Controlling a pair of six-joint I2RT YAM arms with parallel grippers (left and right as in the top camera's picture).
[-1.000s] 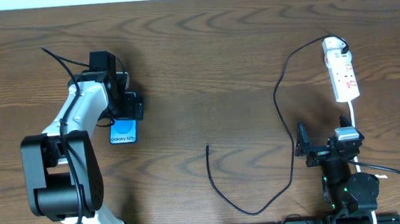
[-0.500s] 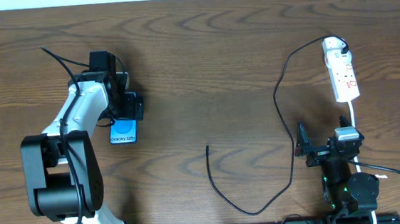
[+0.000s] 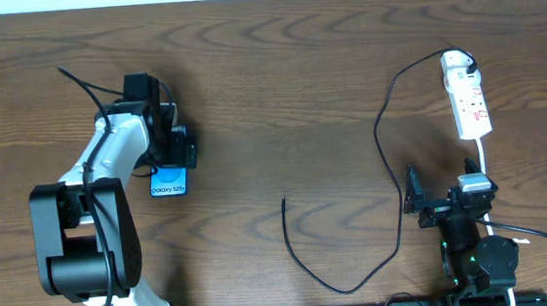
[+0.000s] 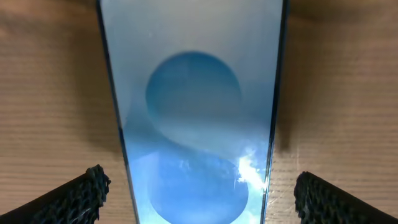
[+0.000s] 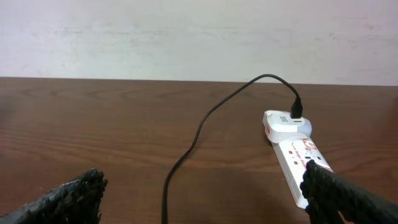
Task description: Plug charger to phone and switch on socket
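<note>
The left gripper [image 4: 205, 196] stands wide apart astride the phone [image 3: 168, 184], apparently not clamping it. The charger [image 3: 284, 221] ends loose on the table [image 3: 279, 94], well apart from the phone, so plugging in is not yet done. At the right, the socket [image 3: 468, 99] holds a white charger plug [image 5: 297, 113], its switch is unreadable, and the right gripper [image 5: 205, 205] hangs open near it, empty.
</note>
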